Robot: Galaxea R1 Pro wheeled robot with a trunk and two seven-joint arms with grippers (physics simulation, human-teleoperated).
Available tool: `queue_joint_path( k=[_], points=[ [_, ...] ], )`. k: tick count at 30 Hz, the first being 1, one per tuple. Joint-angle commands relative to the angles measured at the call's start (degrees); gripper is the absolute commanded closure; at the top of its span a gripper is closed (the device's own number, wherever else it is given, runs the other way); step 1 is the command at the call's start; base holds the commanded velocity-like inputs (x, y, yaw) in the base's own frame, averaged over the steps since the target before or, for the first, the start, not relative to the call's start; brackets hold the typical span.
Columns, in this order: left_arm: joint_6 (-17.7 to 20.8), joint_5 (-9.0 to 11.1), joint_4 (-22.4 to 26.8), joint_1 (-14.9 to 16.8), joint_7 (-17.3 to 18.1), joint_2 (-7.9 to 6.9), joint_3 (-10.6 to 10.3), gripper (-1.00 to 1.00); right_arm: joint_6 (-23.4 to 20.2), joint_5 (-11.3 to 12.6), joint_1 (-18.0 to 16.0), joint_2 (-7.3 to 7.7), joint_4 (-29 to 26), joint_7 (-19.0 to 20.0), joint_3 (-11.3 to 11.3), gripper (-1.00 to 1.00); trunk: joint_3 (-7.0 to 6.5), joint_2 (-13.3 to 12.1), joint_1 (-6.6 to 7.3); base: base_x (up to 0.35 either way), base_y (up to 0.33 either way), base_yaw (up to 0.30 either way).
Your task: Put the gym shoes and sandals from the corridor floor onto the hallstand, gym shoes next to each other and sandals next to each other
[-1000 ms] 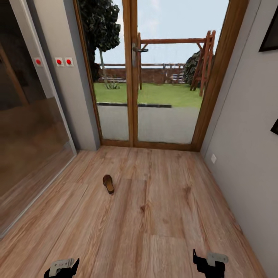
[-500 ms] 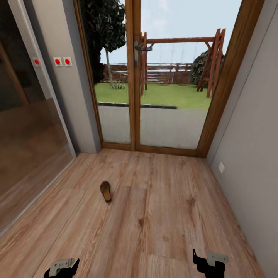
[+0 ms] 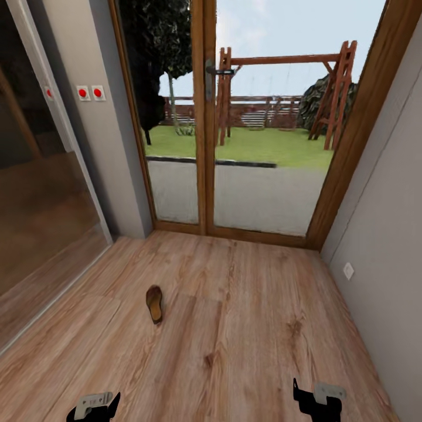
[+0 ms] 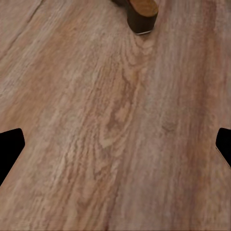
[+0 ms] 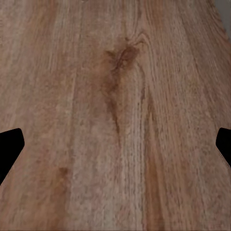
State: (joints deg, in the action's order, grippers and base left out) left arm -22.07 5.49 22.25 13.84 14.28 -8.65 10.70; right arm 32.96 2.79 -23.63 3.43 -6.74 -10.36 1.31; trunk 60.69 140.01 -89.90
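Now nearer the sandal [image 3: 154, 303], glass door [image 3: 258, 129] shifted rightward.

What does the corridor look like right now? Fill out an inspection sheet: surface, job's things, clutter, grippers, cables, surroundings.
Surface: corridor floor, light brown wood planks with visible grain.
Job's things: one brown sandal lying flat on the floor, ahead of the left arm and apart from both grippers; its end also appears in the left wrist view.
Clutter: nothing seen.
Grippers: left gripper and right gripper low at the frame's bottom edge, both open and empty.
Cables: nothing seen.
Surroundings: wood-framed glass door ahead with a garden beyond, red-button wall switches, grey wall with a socket.
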Motion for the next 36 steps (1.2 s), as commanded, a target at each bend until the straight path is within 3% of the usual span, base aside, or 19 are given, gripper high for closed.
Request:
queue_joint_path(
  k=[1, 25, 36],
  points=[
    [0.0, 0.6, -0.1, 0.0, 0.6, 0.0, 0.2, -1.0, 0.2, 0.3, 0.0, 0.0, 0.0, 0.2, 0.1, -1.0, 0.05, 0.0, -0.02, 0.282, -0.165, 0.196],
    [0.0, 0.6, 0.0, 0.0, 0.6, -0.05, 0.3, -1.0, 0.2, 0.3, 0.0, 0.0, 0.0, 0.2, 0.1, -1.0, 0.05, 0.0, -0.02, 0.293, -0.113, 0.266],
    [0.0, 0.5, 0.0, 0.0, 0.6, -0.03, 0.5, -1.0, 0.2, 0.3, 0.0, 0.0, 0.0, 0.2, 0.1, -1.0, 0.05, 0.0, -0.02, 0.032, -0.002, 0.277]
  ],
)
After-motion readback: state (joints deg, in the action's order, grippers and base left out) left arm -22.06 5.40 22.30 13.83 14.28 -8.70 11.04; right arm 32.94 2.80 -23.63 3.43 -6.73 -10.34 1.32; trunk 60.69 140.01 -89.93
